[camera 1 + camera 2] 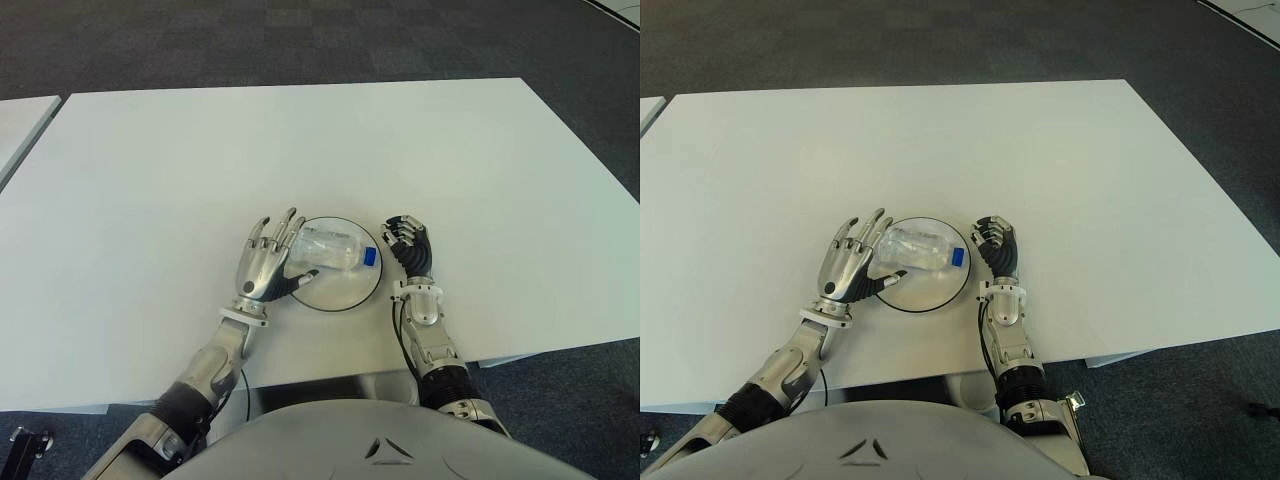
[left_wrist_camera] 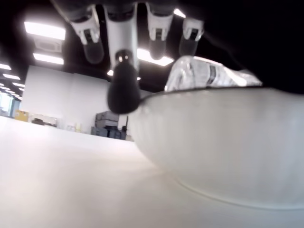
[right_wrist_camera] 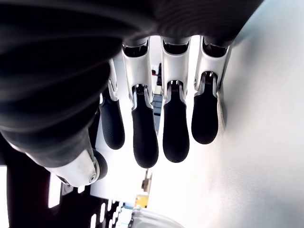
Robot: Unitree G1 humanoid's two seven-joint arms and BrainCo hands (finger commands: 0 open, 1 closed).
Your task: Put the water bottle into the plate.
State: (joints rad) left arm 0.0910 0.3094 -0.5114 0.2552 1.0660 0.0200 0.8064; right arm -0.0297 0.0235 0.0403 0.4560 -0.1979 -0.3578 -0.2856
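Here, in the left eye view, the water bottle (image 1: 336, 250) lies on its side in the plate (image 1: 345, 292), its blue cap (image 1: 369, 257) pointing toward the right hand (image 1: 408, 243). The left hand (image 1: 270, 262) stands just to the plate's left, fingers spread and extended upward, its thumb reaching over the plate's near-left rim and its fingertips close to the bottle's base; it grips nothing. The right hand is just off the plate's right edge, fingers curled inward, holding nothing. Both are just above the white table (image 1: 180, 170).

The right eye view gives the same layout: bottle across the plate between the two hands, the cap end nearest the right hand, the base end nearest the left.

In the left wrist view, the left hand's fingers (image 2: 90, 40) hang straight and apart, one fingertip (image 2: 123, 85) beside the plate's rim (image 2: 223, 133). The clear bottle (image 2: 209, 73) shows above that rim, beyond the fingers, with nothing closed round it.

In the right wrist view, the right hand's fingers (image 3: 175, 121) are bent in toward the palm with nothing between them; the table (image 3: 266, 118) is close beside them.
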